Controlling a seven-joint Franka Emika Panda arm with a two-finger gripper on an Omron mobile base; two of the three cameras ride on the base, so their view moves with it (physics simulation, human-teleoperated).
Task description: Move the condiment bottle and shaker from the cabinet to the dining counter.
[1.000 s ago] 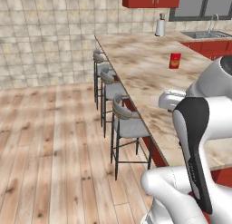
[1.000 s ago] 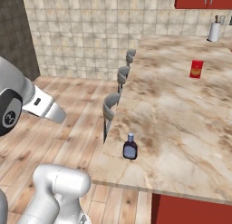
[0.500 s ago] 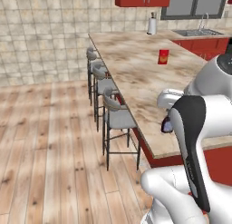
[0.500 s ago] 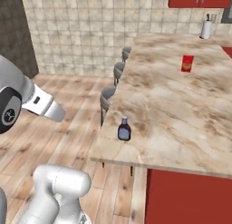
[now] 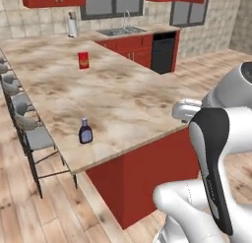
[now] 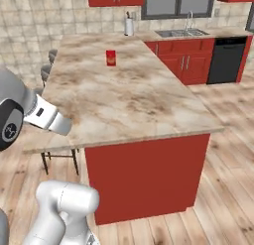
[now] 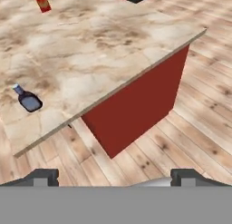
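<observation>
The base is swinging round the dining counter [image 5: 123, 97] end since a second ago. The condiment bottle [image 5: 85, 131] is standing near the stool-side edge, bare marble around it, small red box [image 5: 83, 60] well apart. The gripper [image 7: 115, 177] is hanging wide open, empty, over wood floor [image 7: 190, 105].

Camera: both base views have swung with the base; the whole scene has shifted, so the things themselves have not moved.
Table [image 5: 123, 97]: a second ago seen along its stool side; now its red end panel faces the base views.
Condiment bottle [image 5: 85, 131]: same spot near the stool-side edge of the table; in the right base view the arm now covers that corner.
Stools [image 5: 29, 126]: slid from mid-picture to the left edge of the left base view.
Sink [image 5: 121, 30]: now plain behind the table.
Dishwasher [image 5: 163, 51]: newly in view.
</observation>
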